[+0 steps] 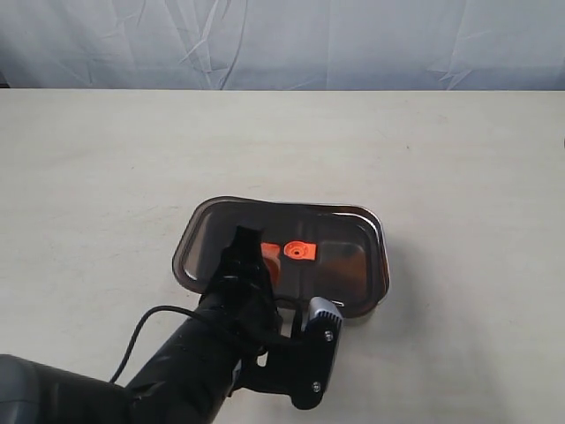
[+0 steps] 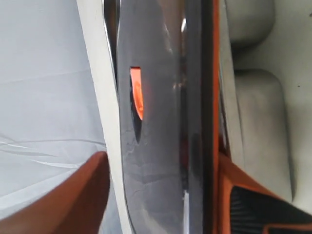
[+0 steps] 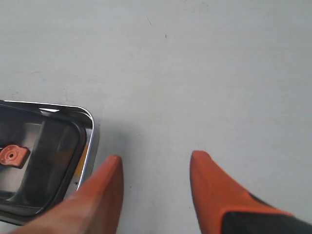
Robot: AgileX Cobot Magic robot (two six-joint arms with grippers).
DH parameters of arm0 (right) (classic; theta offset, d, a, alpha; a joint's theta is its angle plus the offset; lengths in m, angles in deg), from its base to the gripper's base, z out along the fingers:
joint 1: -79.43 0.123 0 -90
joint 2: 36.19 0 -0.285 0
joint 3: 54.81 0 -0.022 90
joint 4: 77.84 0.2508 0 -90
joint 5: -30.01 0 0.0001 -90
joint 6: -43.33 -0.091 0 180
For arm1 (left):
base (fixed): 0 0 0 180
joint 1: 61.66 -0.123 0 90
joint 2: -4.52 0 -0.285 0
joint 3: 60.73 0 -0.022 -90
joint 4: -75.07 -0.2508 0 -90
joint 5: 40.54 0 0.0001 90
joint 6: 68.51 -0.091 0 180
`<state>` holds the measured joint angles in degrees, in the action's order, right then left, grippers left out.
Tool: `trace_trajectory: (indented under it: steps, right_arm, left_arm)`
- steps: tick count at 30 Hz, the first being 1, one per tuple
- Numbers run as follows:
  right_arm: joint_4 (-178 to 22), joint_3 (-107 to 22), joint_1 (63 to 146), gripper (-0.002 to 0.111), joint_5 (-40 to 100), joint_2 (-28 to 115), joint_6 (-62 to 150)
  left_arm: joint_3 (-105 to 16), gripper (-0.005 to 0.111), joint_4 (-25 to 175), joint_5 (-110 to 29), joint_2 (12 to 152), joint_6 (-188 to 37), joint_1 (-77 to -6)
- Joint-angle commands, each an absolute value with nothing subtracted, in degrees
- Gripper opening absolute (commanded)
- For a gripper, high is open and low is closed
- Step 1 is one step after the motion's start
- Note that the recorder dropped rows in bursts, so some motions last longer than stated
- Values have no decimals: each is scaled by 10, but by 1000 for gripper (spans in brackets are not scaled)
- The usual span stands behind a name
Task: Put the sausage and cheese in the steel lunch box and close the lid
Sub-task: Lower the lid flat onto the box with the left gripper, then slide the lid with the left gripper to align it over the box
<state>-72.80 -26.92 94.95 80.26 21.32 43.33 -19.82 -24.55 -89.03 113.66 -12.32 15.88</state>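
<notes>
The dark translucent lid [image 1: 331, 265] with its orange valve [image 1: 299, 251] lies over the steel lunch box [image 1: 382, 234]. It sits a little askew, and its left end juts past the box. My left gripper [image 1: 256, 252] reaches over the lid's left half. In the left wrist view the left gripper [image 2: 161, 168] is open, its orange fingers [image 2: 73, 195] astride the lid's edge [image 2: 156, 146] with a strip of table showing between one finger and the lid. My right gripper [image 3: 156, 165] is open over bare table beside the box's corner [image 3: 90, 126]. The sausage and cheese are hidden.
The pale table [image 1: 106, 159] stretches all round the box, with a grey cloth backdrop [image 1: 282, 44] behind its far edge. The left arm's black body and cable [image 1: 150, 327] cover the near-left part of the table.
</notes>
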Motion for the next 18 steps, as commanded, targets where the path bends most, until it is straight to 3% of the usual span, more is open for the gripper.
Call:
trace_trajectory:
  steps: [1,18]
  right_arm:
    - [-731,-269,949,44,802,210,433]
    - [-731,-269,949,44,798,210,433]
  left_arm:
    - [-197,58,-207,-891,1136,-121,161]
    - [-197,58,-178,-896,1109,-180,161]
